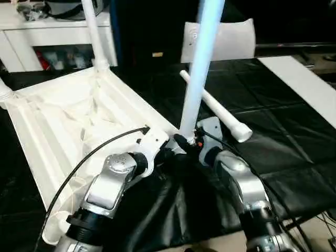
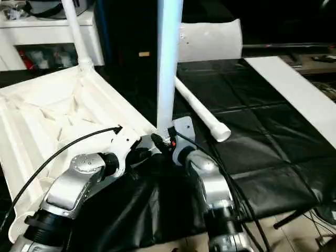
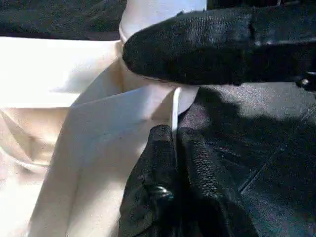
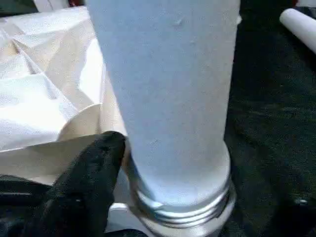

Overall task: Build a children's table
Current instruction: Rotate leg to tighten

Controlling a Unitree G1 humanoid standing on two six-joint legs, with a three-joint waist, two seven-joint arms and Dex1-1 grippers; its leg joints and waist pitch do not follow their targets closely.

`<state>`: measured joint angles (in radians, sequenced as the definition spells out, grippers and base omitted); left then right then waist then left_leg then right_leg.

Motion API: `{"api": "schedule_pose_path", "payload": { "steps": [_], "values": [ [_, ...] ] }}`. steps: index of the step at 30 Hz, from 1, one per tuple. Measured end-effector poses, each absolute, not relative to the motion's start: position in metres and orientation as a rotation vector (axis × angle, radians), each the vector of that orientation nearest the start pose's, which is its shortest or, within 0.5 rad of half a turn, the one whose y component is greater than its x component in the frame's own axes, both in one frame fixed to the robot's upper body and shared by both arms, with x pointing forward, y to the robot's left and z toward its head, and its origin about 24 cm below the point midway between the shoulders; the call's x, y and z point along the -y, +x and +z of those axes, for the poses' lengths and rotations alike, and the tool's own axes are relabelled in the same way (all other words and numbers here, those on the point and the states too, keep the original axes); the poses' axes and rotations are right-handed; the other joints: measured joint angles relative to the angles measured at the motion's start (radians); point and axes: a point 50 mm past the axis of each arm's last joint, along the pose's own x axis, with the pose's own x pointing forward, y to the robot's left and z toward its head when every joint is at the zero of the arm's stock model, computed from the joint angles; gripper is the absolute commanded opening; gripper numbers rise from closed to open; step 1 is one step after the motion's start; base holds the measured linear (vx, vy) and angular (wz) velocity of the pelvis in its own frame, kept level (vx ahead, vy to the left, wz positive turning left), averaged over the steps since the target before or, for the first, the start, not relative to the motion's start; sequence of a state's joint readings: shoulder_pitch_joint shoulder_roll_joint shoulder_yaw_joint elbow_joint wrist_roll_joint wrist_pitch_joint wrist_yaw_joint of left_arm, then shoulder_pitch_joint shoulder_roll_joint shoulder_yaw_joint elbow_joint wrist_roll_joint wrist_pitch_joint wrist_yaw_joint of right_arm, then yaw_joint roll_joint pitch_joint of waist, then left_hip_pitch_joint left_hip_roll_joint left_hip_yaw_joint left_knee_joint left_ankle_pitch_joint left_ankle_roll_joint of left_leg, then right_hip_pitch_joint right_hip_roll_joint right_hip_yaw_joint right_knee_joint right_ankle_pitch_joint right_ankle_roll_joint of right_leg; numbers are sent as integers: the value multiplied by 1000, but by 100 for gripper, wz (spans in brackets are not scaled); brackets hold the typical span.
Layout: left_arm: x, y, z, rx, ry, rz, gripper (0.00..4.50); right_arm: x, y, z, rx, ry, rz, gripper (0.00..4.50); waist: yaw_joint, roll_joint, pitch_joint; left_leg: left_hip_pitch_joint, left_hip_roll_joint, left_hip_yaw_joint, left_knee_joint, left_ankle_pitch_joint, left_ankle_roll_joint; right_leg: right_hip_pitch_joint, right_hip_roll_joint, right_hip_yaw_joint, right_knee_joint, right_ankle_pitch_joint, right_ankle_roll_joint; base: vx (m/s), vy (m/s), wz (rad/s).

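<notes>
Black-covered worktop [image 1: 294,157]: the upturned tabletop [image 1: 68,131] lies on its left half. The right gripper [image 1: 185,140] clamps an upright leg [image 1: 202,68] at the near corner socket. The left gripper [image 3: 173,163] pinches the top's rim there. A loose leg [image 1: 215,107] lies just behind.

Off-task surroundings of the black tabletop

The tabletop [image 1: 273,136] wears a black quilted cover, wrinkled and hanging loose at its near edge. A long white board [image 1: 304,84] lies along its right edge. Beyond the far left corner stands a white cabinet [image 1: 31,37] with cluttered shelves. Behind the far edge, a white chair back [image 1: 231,39] shows against a dark background.
</notes>
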<state>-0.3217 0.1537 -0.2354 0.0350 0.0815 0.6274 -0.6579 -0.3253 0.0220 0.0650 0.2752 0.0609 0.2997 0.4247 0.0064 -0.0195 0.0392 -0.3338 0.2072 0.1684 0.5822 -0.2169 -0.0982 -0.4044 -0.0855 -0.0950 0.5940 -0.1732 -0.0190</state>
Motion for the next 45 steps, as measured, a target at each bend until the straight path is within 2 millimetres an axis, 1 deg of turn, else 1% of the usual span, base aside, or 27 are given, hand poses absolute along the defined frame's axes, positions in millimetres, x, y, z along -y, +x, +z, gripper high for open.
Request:
{"api": "schedule_pose_path", "payload": {
  "steps": [4, 5, 9, 11, 13, 17, 19, 22, 23, 28, 30, 32, 33, 34, 35, 40, 43, 44, 45],
  "values": [
    [-98, 282, 52, -450, 255, -890, 0, 88, 293, 37, -236, 66, 666, 393, 1, 1, 1, 0, 0, 0, -1, 0, 0, 0, 0, 0, -1, 0, 0, 0, 0, 0],
    [-101, 282, 52, -447, 272, -914, 0, 91, 291, 36, -232, 64, 692, 419, 2, 1, 1, 0, 0, 0, -1, 0, 0, 0, 0, 0, -1, 0, 0, 0, 0, 0],
    [-115, 281, 52, -443, 327, -996, 0, 102, 286, 38, -224, 38, 823, 446, 10, 4, 3, 0, 0, 0, 0, 0, -1, 0, 0, 0, 0, 0, -1, 0, 0, 0],
    [-122, 282, 53, -442, 356, -1034, 0, 107, 285, 44, -197, 15, 894, 446, 15, 4, 3, 1, 0, 0, 0, 1, -2, 0, 0, 0, 1, 1, -1, 0, 0, 0],
    [-129, 283, 54, -450, 398, -1102, 0, 111, 282, 52, -177, -12, 984, 446, 25, 4, 3, 1, 0, 0, 0, 1, -2, 0, 1, 0, 1, -1, 1, 0, 0, 0],
    [-142, 281, 55, -456, 465, -1212, 0, 117, 277, 56, -187, -48, 1127, 446, 39, 4, 3, 1, 0, 0, 2, 1, -2, 2, 1, 0, 1, 0, 0, 0, 0, 0],
    [-146, 282, 57, -463, 497, -1280, 0, 123, 275, 59, -208, -89, 1208, 446, 47, 4, 3, 1, 0, 0, 3, 1, -2, 2, 0, 0, 1, 1, -1, 0, 0, 0],
    [-152, 284, 58, -472, 505, -1348, 0, 126, 276, 64, -225, -127, 1298, 446, 54, 3, 2, 1, 0, 0, 3, 1, -2, 3, 0, 1, 1, 2, -2, 0, 0, 0],
    [-153, 284, 59, -476, 509, -1370, 0, 127, 275, 65, -230, -134, 1323, 429, 57, 3, 2, 1, 0, 1, 3, 1, -2, 3, 0, 1, 2, 1, -2, 0, 0, 0],
    [-157, 287, 61, -493, 542, -1468, 0, 130, 278, 67, -270, -147, 1425, 372, 62, 3, 2, 1, 0, 1, 3, 1, -2, 3, -1, 0, 2, 1, -2, 0, 0, 0],
    [-157, 287, 62, -495, 551, -1498, 0, 130, 279, 67, -288, -154, 1453, 365, 63, 2, 2, 1, 0, 2, 3, 1, -2, 3, -1, 0, 2, 1, -2, 0, 0, 0],
    [-156, 286, 61, -494, 553, -1526, 0, 129, 280, 67, -302, -153, 1477, 340, 69, 2, 2, 1, 0, 2, 3, 1, -2, 3, -1, 0, 2, 1, -2, 0, 0, 0],
    [-154, 286, 61, -490, 554, -1537, 0, 129, 280, 66, -306, -152, 1484, 340, 73, 2, 2, 1, 0, 2, 3, 1, -2, 3, -1, 0, 2, 1, -2, 0, 0, 0],
    [-153, 286, 61, -488, 551, -1551, 0, 129, 281, 65, -311, -152, 1496, 323, 77, 2, 2, 1, 0, 3, 3, 1, -2, 2, -1, 0, 2, 1, -2, 0, 0, 0],
    [-152, 286, 61, -486, 554, -1559, 0, 129, 282, 65, -312, -154, 1497, 323, 80, 2, 2, 1, 0, 3, 3, 1, -2, 2, -1, 0, 2, 1, -2, 0, 0, 0],
    [-150, 287, 59, -466, 564, -1549, 0, 128, 285, 68, -292, -174, 1505, 266, 85, 2, 2, 1, 0, 3, 5, 2, -2, 4, -2, 0, 4, 1, -2, 0, 0, 0],
    [-148, 289, 58, -457, 549, -1525, 0, 130, 285, 66, -299, -170, 1495, 266, 86, 2, 2, 1, -1, 4, 7, 3, 0, 4, -5, 0, 6, 1, -2, 0, 0, 0],
    [-147, 289, 57, -458, 541, -1518, 44, 130, 286, 66, -298, -175, 1490, 257, 86, 1, 2, 1, -1, 4, 8, 3, 0, 5, -5, 1, 6, 1, -2, 0, 0, 0],
    [-147, 288, 56, -457, 535, -1512, 55, 130, 286, 66, -296, -183, 1489, 257, 86, 1, 2, 1, -1, 4, 8, 3, 0, 5, -6, 1, 6, 1, -1, 0, 0, 0]
  ]
}}
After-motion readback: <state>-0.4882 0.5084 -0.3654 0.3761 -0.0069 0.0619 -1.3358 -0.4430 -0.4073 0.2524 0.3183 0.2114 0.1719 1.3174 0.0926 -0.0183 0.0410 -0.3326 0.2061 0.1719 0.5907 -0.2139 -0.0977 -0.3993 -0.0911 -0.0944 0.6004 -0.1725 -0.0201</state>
